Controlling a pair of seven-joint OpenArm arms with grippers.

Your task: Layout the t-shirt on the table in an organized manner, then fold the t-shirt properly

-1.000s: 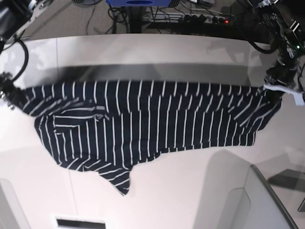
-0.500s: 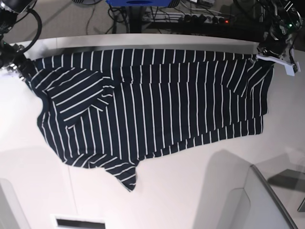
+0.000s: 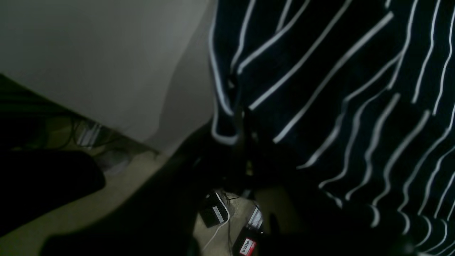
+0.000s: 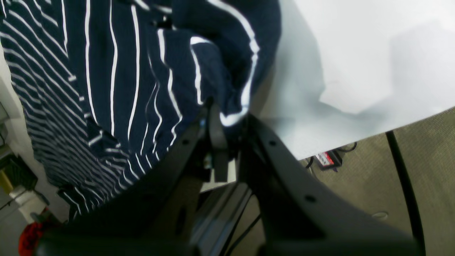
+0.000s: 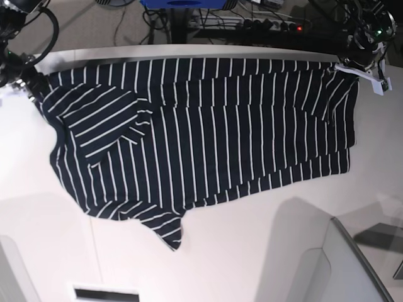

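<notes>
T-shirt (image 5: 201, 132) spread wide across the white surface (image 5: 252, 251), stripes running near-vertical in the base view, upper edge near the far rim. One sleeve lies folded over the body on that view's left; a pointed flap sticks out at the lower hem. Right pincer (image 4: 227, 124) clamped on a bunched cloth corner at the surface's edge. Left pincer (image 3: 245, 142) is dark and blurred in its wrist view, closed on the opposite corner. Cables and a power strip (image 5: 264, 25) on the floor beyond.

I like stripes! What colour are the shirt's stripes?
White, thin lines on the dark navy t-shirt. The base view shows them best.
</notes>
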